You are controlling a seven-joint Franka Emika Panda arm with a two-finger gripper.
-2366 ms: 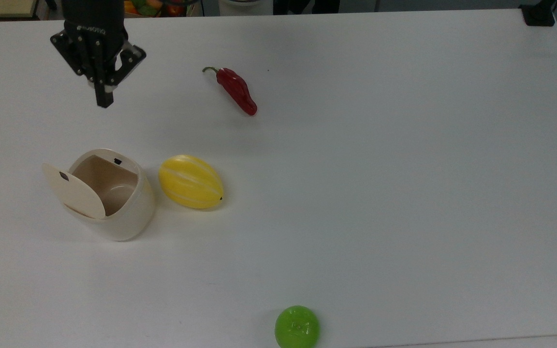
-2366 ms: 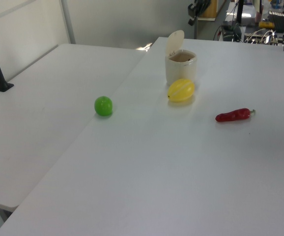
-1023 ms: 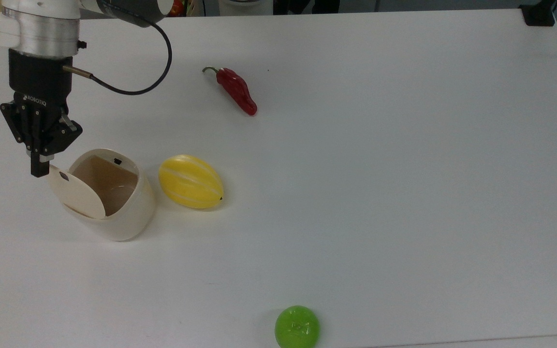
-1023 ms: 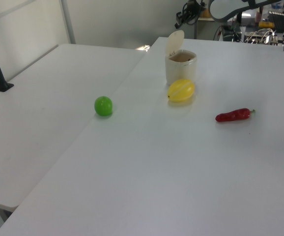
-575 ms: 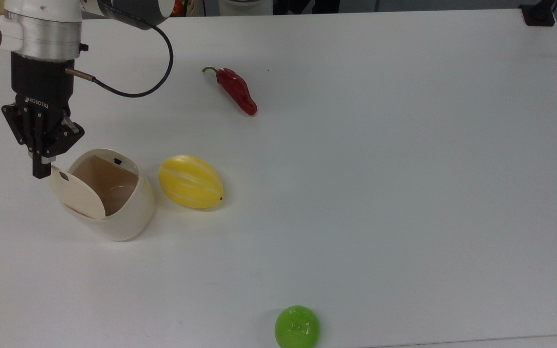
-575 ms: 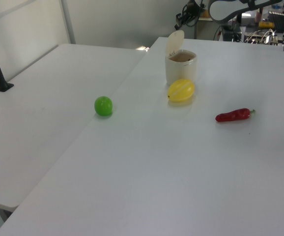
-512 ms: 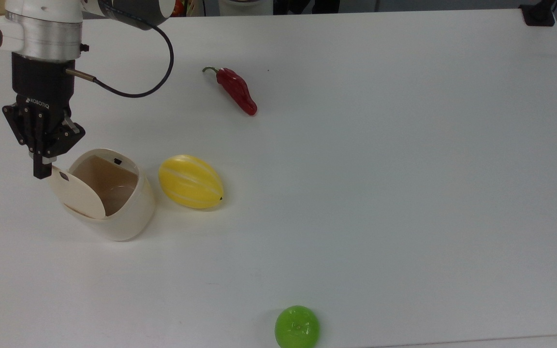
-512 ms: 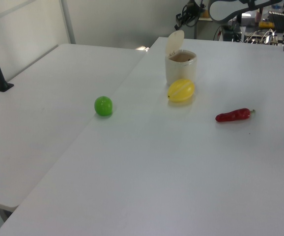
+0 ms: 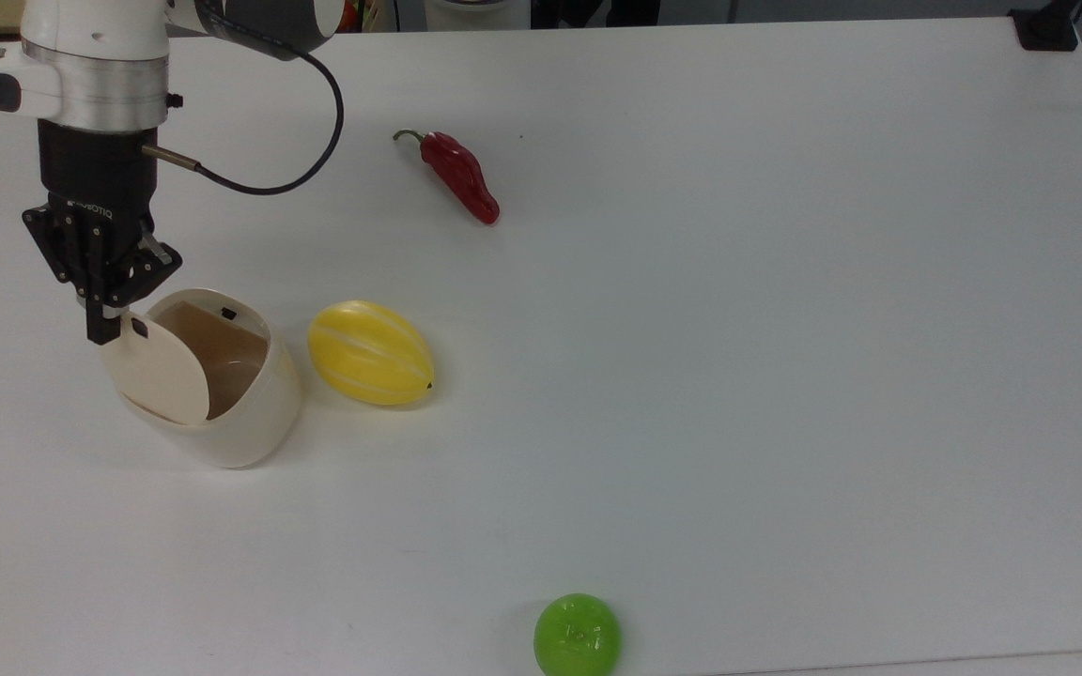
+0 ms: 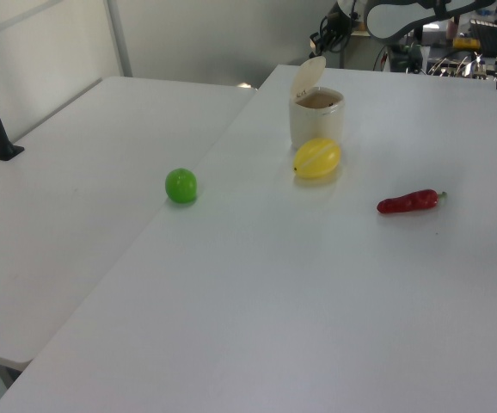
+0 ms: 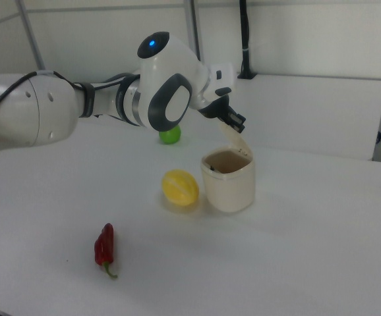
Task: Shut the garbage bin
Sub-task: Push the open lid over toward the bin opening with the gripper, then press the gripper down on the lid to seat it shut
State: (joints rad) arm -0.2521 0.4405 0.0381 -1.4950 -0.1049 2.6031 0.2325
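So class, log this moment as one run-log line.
phase: closing | hand: shut, at lid top edge | garbage bin: lid partly raised | melon: beside bin

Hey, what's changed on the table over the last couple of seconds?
The claw came from the far part of the table toward the top view's lower left, reached the bin's raised lid, and has begun tipping it over the opening. Nothing was grasped. The bin itself, the melon, the chili and the green ball stayed put.

"ROBOTIQ" stands in white letters on the tool (image 9: 101, 330).
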